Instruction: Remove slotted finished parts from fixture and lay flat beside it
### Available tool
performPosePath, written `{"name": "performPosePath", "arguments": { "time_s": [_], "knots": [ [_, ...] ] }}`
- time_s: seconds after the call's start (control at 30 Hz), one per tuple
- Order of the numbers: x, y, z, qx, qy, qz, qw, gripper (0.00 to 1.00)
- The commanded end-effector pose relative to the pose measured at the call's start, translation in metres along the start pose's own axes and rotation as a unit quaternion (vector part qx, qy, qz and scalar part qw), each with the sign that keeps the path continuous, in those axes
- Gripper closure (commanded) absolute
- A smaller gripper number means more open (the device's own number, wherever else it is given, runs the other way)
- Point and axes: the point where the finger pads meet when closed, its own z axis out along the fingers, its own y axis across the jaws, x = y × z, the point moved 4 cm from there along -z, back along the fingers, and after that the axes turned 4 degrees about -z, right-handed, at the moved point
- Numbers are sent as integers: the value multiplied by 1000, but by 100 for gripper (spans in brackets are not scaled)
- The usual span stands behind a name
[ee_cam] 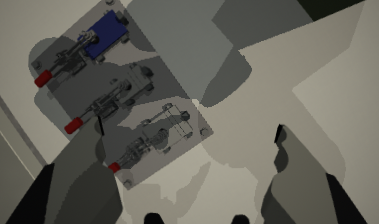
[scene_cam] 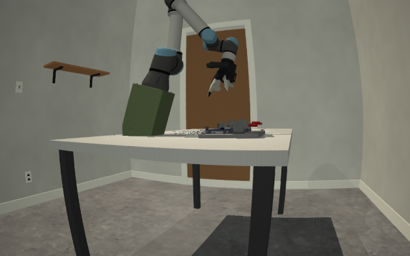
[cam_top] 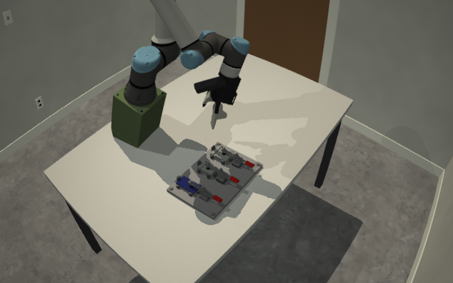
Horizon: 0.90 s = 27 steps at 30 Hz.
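Table (cam_top: 118, 211) (scene_cam: 171, 142) (ee_cam: 240, 150) carries everything, w/ green pedestal (cam_top: 125, 125) (scene_cam: 142, 110) at one side. UR arm (cam_top: 143, 76) (scene_cam: 174, 32) reaches out from it. Fixture (cam_top: 231, 199) (scene_cam: 229, 136) (ee_cam: 165, 165) lies flat on tabletop, 3 stations, each w/ red-handled clamp. Gripper (cam_top: 208, 117) (scene_cam: 218, 93) (ee_cam: 190, 121) hangs above, short of the plate; fingers wide apart, nothing held. Blue blank (cam_top: 186, 184) (scene_cam: 218, 130) (ee_cam: 106, 34) sits in one end station, clamp arm over it; stays put per task. Grey part, middle station (cam_top: 207, 169) (ee_cam: 136, 80), & pale part, other end (cam_top: 221, 153) (ee_cam: 172, 121), are prob. the 2 finished ones, both in fixture; slots too small to confirm.

Step in hand, my guess: approach to 1st finished part, likely far-end stn. Next: line up over that clamp's red handle (cam_top: 249, 164) (ee_cam: 114, 167), flip it open w/o bumping neighbours, then grip part. Risk: lifting while clamped drags fixture.
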Motion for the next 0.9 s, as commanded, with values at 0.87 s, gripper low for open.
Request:
{"name": "performPosePath", "arguments": {
  "time_s": [0.87],
  "knots": [
    [22, -115, 27, -37, 59, 68, 995, 0]
  ]
}}
